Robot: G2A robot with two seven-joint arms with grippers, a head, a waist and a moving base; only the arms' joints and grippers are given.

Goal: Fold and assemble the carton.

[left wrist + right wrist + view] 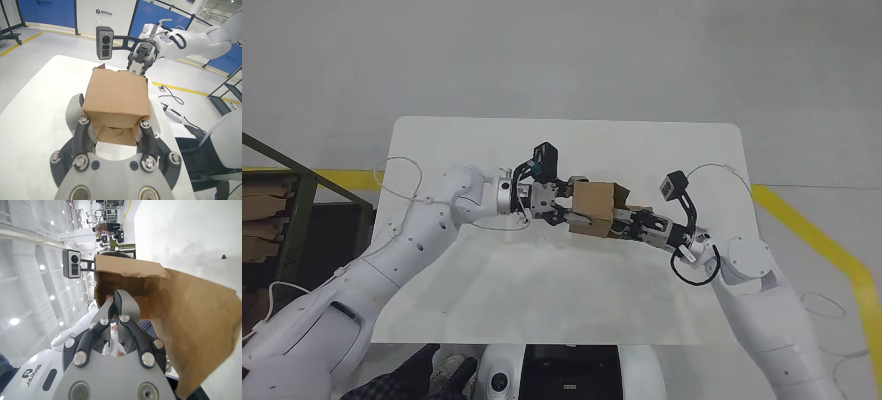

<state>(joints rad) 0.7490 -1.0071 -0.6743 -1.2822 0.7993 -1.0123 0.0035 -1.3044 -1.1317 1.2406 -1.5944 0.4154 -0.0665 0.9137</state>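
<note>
White table [442, 150], brown carton [594, 205] over it, left hand [560, 208] clamped across carton, right hand [620, 222] shut on nothing at its open end

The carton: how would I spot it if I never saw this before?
Find the white table. Over its middle the left end effector and right end effector meet, with the carton between them. It is the only brown box above the table, one flap open.
</note>
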